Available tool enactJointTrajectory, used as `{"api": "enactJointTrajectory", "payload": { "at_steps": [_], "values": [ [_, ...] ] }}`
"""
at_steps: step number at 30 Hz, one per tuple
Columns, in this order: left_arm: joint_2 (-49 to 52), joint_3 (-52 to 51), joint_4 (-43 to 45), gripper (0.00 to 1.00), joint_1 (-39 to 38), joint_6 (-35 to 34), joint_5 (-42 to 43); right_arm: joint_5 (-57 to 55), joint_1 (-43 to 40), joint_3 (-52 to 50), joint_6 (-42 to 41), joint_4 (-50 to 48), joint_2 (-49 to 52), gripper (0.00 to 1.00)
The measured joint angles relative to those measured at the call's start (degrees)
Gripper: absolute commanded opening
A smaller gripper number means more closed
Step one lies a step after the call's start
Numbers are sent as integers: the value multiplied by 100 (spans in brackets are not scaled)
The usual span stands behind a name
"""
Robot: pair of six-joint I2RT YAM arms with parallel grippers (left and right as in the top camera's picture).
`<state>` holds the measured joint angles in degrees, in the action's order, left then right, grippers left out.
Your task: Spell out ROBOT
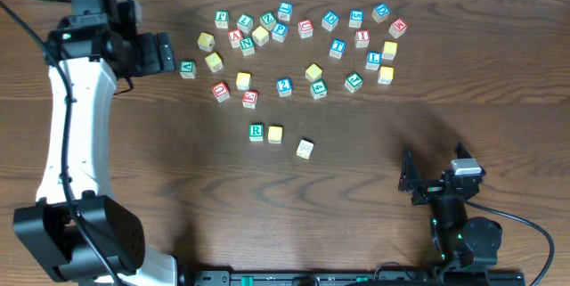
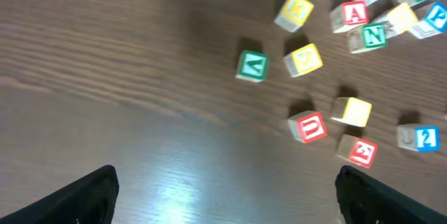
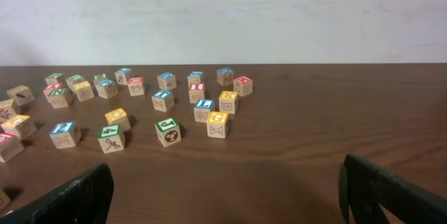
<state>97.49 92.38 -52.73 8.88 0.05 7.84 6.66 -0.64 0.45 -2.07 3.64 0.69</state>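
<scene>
1. A small wooden cube with a green R (image 1: pixel 256 131) sits on the dark brown wooden table (image 1: pixel 356 232), apart from the big bunch of cubes.
2. A small yellow-faced wooden cube (image 1: pixel 275 133) sits just beside it, on the right.
3. A pale wooden cube (image 1: pixel 305 148) lies near them, turned a bit.
4. The left gripper (image 2: pixel 230 203) is wide and holds nothing. It is near a green V cube (image 2: pixel 251 65).
5. The right gripper (image 3: pixel 223 196) is wide and empty, well apart from the cubes.

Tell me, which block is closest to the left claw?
The green V block, off by itself at the left; every other one lies farther from the left claw.
</scene>
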Motion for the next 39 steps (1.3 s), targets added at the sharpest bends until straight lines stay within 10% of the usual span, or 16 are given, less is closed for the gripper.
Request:
{"api": "enactJointTrajectory", "payload": {
  "at_steps": [39],
  "values": [
    [0, 0, -83, 98, 155, -2, 2, -2, 0, 0, 0, 0, 0, 99]
  ]
}}
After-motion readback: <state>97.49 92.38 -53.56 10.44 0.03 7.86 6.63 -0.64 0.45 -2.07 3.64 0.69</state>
